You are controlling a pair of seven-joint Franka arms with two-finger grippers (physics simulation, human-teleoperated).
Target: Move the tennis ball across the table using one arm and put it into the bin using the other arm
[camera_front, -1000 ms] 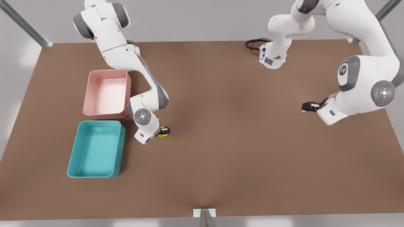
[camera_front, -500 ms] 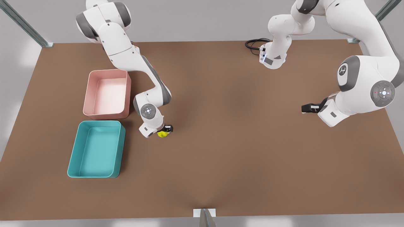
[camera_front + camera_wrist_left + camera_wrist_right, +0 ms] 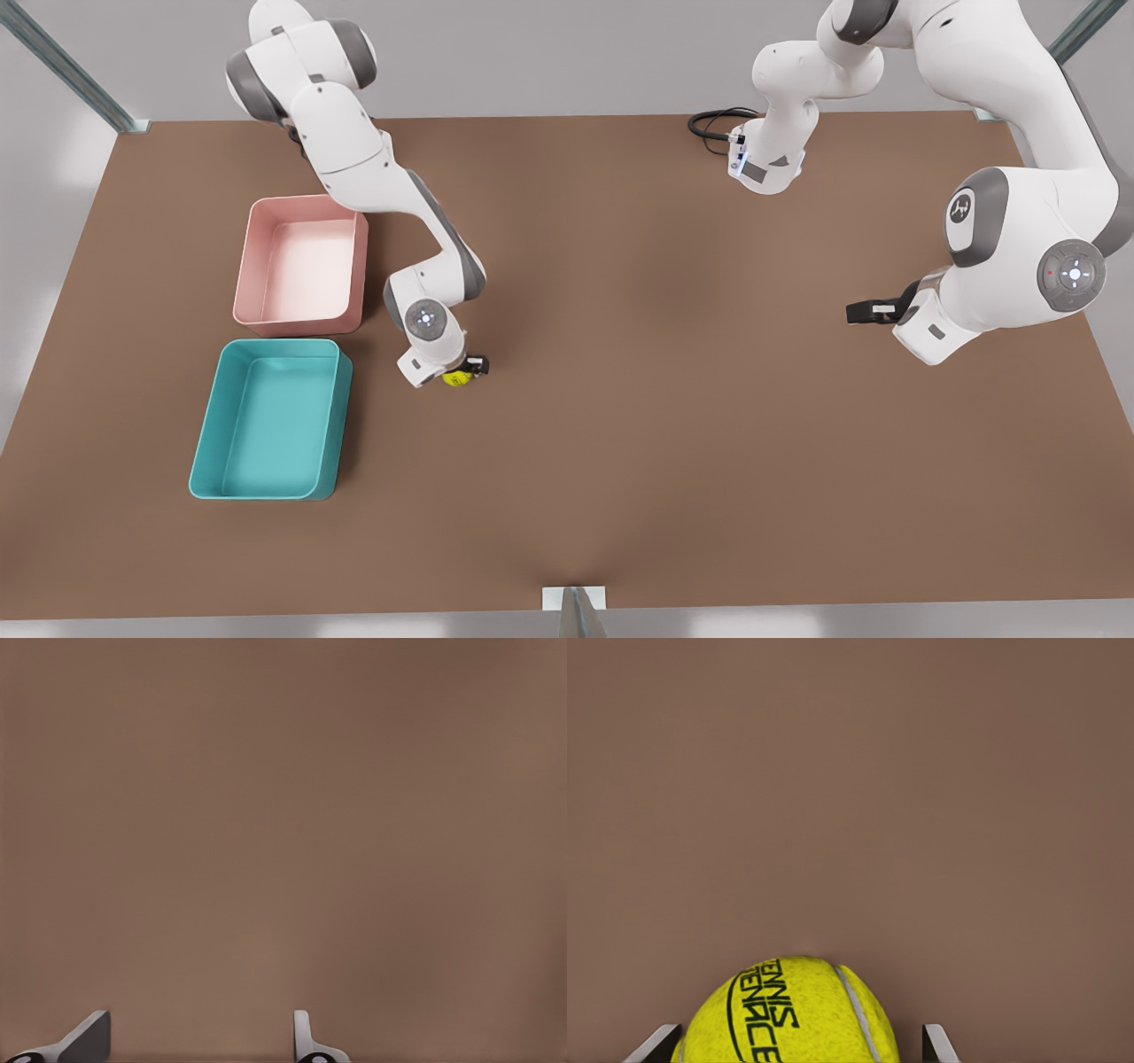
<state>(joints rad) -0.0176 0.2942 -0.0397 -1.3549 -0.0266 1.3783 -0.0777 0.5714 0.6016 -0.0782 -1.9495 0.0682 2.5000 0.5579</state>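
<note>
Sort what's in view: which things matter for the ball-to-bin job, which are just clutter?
In play:
- tennis ball, between the right gripper fingers
- teal bin, the target
- table
- left gripper, open, waiting at the front view's right

Just lying about:
- pink bin, beside the teal one
- black cable at the far edge

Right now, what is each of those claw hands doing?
Right gripper: open around the tennis ball, near the teal bin.
Left gripper: open, holding nothing, waiting over the table.
</note>
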